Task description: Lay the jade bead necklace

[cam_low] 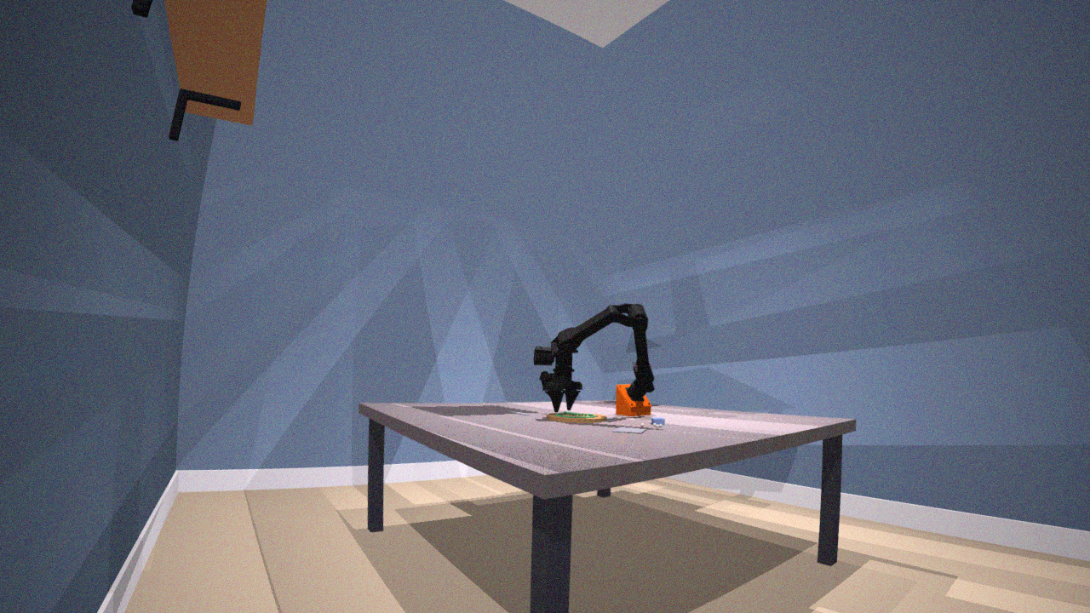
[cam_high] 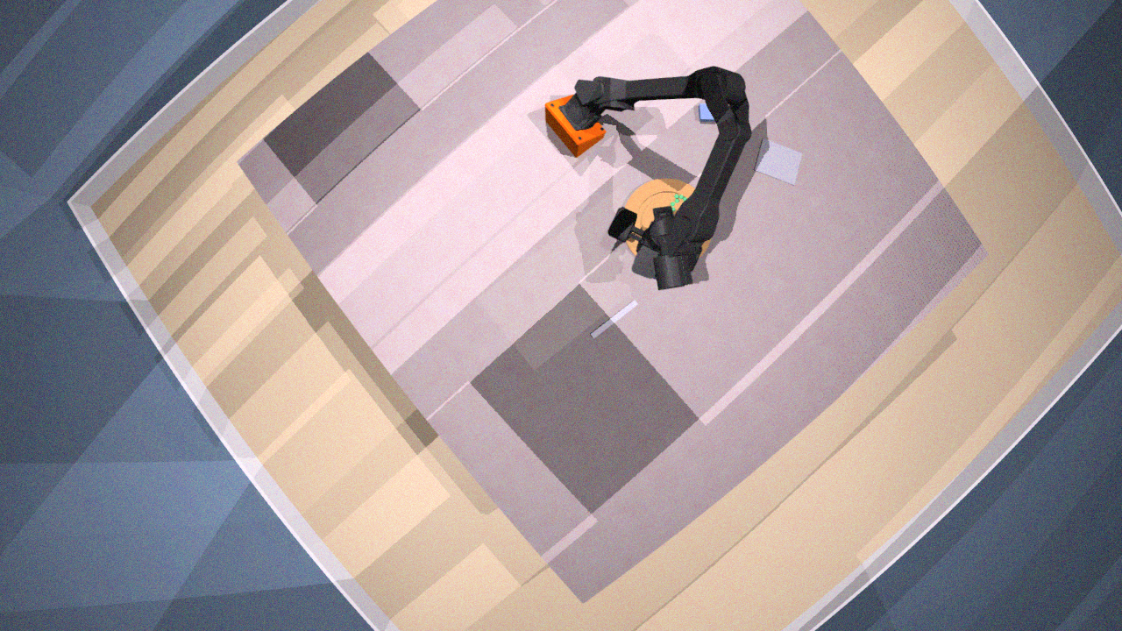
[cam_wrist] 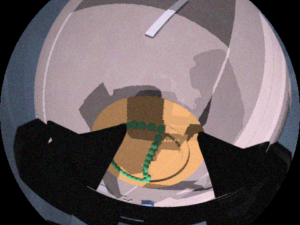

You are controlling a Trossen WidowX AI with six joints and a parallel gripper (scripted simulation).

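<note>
The round wooden bead board (cam_high: 642, 195) (cam_low: 576, 420) (cam_wrist: 109, 112) lies flat, partly under the arm in the top view. The jade bead necklace (cam_high: 678, 202) (cam_low: 579, 415) (cam_wrist: 151, 151) lies on it, with beads along the left part. In the wrist view its right side runs nearly straight across the board inside the ring, and the right arc of the groove is bare. The left finger hides some beads. My gripper (cam_low: 562, 410) (cam_wrist: 163, 132) is open and empty just above the board, its fingers on either side of the corner where the necklace bends.
A white strip (cam_high: 613, 319) (cam_wrist: 160, 23) lies beyond the board. A pale square (cam_high: 780, 162) (cam_low: 629, 430) and a blue block (cam_high: 706, 112) (cam_low: 657, 421) (cam_wrist: 147, 203) lie to its side. Small light bits are near the block. My orange base (cam_high: 576, 137) (cam_low: 632, 400) stands behind.
</note>
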